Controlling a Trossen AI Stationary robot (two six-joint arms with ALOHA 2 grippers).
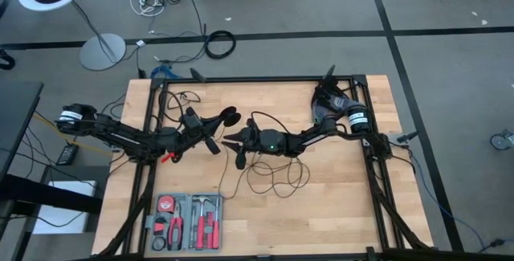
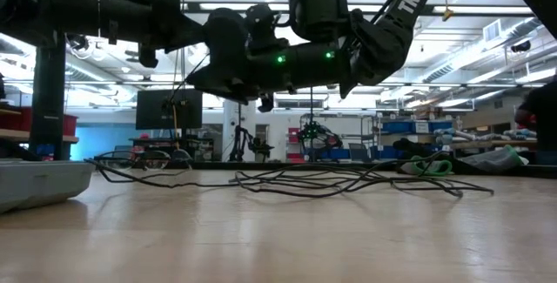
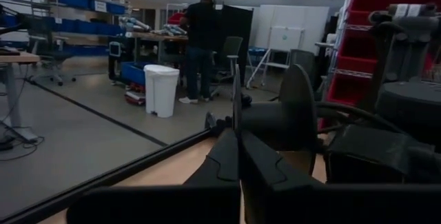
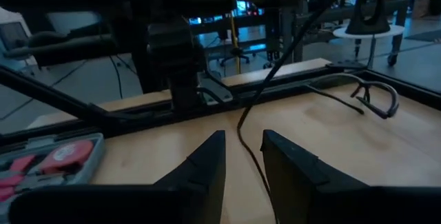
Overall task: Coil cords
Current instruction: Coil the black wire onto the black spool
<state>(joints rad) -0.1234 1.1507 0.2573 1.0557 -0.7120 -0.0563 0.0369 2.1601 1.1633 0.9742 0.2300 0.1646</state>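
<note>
The cords are one thin black cord; its loose loops lie on the wooden table near the middle, seen also in the low view. Its round black puck hangs above the table just past my left gripper, which is shut. In the left wrist view the puck stands right beyond the shut fingers. My right gripper faces the left one from the table's right, held level above the table. It is open, and a strand of the cord runs through the gap between its fingers. My left gripper pinches the rim of the puck between its two shut fingers. The fingers come level from the table's left side. The rim rises straight up out of the fingertips, and the puck is clear of the table.
A grey tray of red-handled tools lies at the near left, also in the right wrist view. Black frame rails border the table's far and side edges. A pair of glasses lies near the far rail. A person stands far off.
</note>
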